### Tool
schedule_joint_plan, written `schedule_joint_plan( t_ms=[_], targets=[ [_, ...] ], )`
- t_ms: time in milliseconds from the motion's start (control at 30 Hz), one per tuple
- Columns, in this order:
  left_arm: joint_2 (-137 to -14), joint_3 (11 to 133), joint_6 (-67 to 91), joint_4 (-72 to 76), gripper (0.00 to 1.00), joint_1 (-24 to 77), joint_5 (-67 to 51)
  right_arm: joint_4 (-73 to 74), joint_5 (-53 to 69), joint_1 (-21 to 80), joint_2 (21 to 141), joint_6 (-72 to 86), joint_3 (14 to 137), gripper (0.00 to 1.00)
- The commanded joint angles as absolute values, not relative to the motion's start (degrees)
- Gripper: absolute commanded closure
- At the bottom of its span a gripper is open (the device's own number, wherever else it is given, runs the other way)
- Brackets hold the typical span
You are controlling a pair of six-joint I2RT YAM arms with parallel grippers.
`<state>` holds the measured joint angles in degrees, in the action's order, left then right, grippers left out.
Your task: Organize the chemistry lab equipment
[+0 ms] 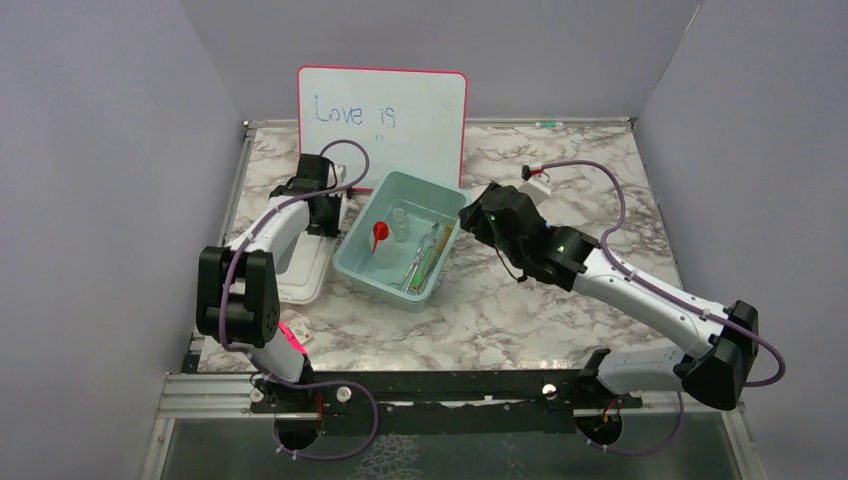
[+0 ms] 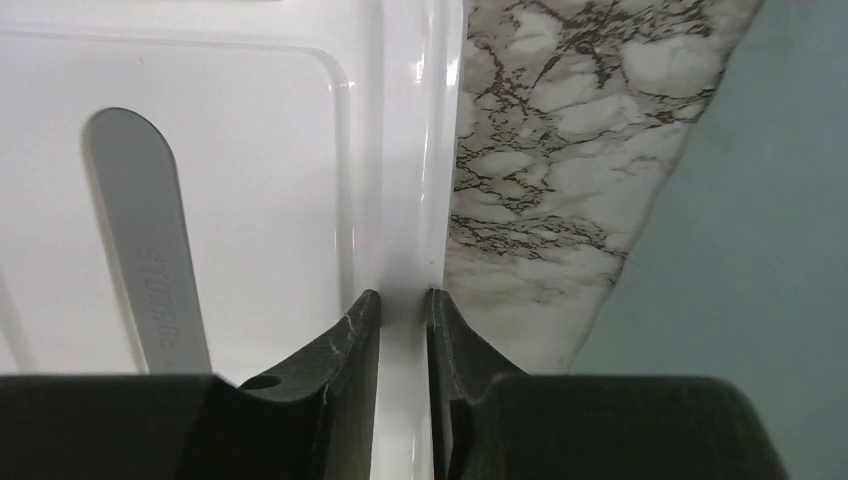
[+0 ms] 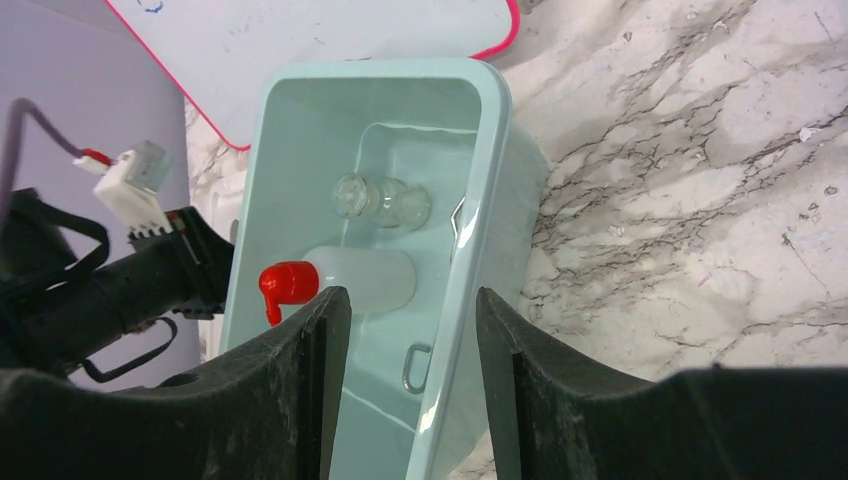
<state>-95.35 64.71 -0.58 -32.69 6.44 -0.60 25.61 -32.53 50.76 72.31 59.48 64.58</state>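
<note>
My left hand [image 2: 402, 305] sits on the raised rim of the lid [image 2: 250, 150], which lies flat on the bench [image 2: 540, 180] just left of the bin [image 1: 385, 290]. Both fingers look pressed against that edge, so I judge it gripped. The lid should be light, stiff and slick. Held by one thin edge it will want to swing and droop, so a deep bite on the rim suits it better than a fingertip pinch. Most of the lid is cut off in my wrist view, and I cannot see its far side. My right hand [image 3: 412, 300] is open and holds nothing, its fingers hovering well above the bin's right wall. All the equipment I can find is inside the bin. The bottle [image 3: 370, 280] stands upright, soft and light, best taken round the body. Beyond it is the flask [image 3: 385, 203], clear glass, fragile and slippery, best taken at the neck. Along the bin's right wall lie the tongs [image 1: 412, 270] and brush [image 1: 432, 250], a thin bundle that is hard to separate. The tubes I cannot pick out. Behind the bin stands the board [image 1: 380, 110].
</note>
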Motion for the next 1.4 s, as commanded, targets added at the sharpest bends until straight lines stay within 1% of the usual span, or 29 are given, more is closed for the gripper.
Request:
schedule_joint_plan(
  t_ms=[0,167,633,800,867,900,1000,1100,1233,1367],
  targets=[
    [-87.6,64.0,-2.3,-30.8,1.0,6.5,1.1,25.7,-31.5,50.5,70.4,58.8,64.4,0.46],
    [-83.3,63.4,-2.5,-29.8,1.0,6.6,3.5,25.6,-30.3,50.5,70.2,59.0,64.1,0.46],
    [-72.0,63.1,-1.3,-29.7,1.0,6.6,0.1,25.2,-27.6,50.5,70.4,58.4,64.3,0.46],
    [-73.5,61.7,0.6,-30.7,1.0,6.6,-2.4,25.0,-26.5,50.5,71.7,58.1,64.8,0.46],
    [-76.0,61.5,2.6,-31.3,0.77,6.5,-3.3,24.8,-26.1,50.5,72.0,58.5,64.5,0.46],
    [-77.7,61.7,3.2,-31.9,0.7,6.6,-3.5,24.8,-25.9,50.5,72.0,58.7,64.4,0.46],
    [-82.4,62.2,3.5,-33.2,0.6,6.6,-2.9,24.6,-25.8,50.5,71.5,59.2,63.4,0.46],
    [-86.7,62.2,3.4,-33.7,0.56,6.4,-1.9,24.2,-26.0,50.5,70.5,59.3,62.2,0.46],
    [-92.3,62.1,3.1,-34.9,0.56,6.2,-2.1,24.6,-26.7,50.5,69.4,59.3,61.5,0.46],
    [-95.3,61.3,3.1,-35.4,0.57,6.1,-2.8,24.7,-27.3,50.5,68.3,59.0,60.8,0.46]
  ],
)
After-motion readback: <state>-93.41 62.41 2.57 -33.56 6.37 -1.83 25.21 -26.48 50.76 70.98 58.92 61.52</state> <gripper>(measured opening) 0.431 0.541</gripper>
